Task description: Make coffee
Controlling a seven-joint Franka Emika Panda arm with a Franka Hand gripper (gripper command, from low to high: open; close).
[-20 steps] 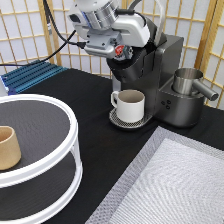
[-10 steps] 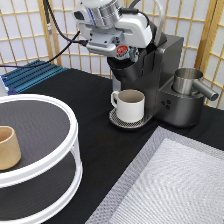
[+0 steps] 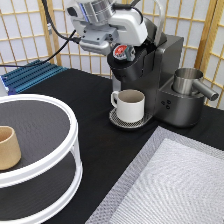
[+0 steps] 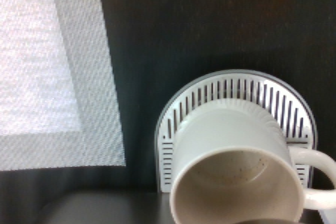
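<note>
The scene is viewed by the exterior camera from the counter's near edge, angled down and across toward its far edge, at some distance. Straight down from close above, a small patch is seen by the wrist camera. The white mug (image 3: 131,105) (image 4: 240,165) on the drip tray (image 3: 116,120) (image 4: 225,95) is shared by both.

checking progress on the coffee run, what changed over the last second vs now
The gripper with the coffee pod shifted slightly toward the exterior view's right, over the coffee machine's open top. The white mug on the drip tray, the tan cup on the round shelf and the metal jug stayed put.
</note>
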